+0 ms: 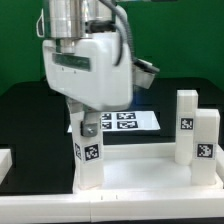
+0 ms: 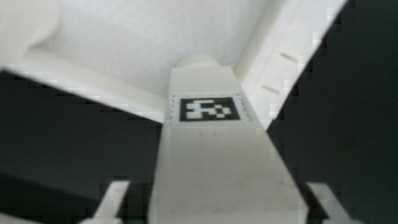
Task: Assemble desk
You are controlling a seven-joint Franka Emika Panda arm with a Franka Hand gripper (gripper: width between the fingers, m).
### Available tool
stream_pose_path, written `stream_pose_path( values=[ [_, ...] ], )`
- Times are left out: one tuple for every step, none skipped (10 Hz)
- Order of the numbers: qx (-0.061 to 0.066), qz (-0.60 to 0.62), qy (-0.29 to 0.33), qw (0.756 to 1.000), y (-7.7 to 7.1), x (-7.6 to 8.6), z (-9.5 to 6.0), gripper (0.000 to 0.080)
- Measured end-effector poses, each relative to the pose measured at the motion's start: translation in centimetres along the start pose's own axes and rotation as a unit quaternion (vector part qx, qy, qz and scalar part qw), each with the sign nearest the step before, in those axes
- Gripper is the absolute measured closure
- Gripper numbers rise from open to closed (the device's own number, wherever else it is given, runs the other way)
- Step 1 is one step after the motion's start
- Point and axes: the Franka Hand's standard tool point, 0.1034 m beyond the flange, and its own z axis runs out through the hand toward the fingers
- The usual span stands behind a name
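Flanking tagged leg [image 2: 210, 150], wrist-only: fingers [image 2: 116, 202].

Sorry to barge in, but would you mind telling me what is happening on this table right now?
The arm is building a small white desk. Its claw is shut on a leg, holding it upright at the corner of the desktop on the exterior view's left. Two more legs already stand at the top's other end, on that view's right. The marker board lies on the table behind the work.
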Motion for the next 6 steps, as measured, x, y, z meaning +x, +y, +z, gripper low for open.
stream_pose_path(
  values=[
    [0.004, 0.09, -0.009, 0.996, 0.17, 0.09, 0.05, 0.0515],
    [0.009, 0.186, -0.022, 0.982, 0.47, 0.2, 0.01, 0.0515],
    [0.009, 0.253, -0.032, 0.967, 0.59, 0.23, 0.06, 0.0515],
    [0.016, 0.298, -0.034, 0.954, 0.73, -0.07, 0.04, 0.0514],
    [0.016, 0.311, -0.034, 0.95, 0.76, -0.08, 0.03, 0.0514],
    [0.016, 0.31, -0.034, 0.95, 0.77, -0.09, 0.06, 0.0434]
  ],
)
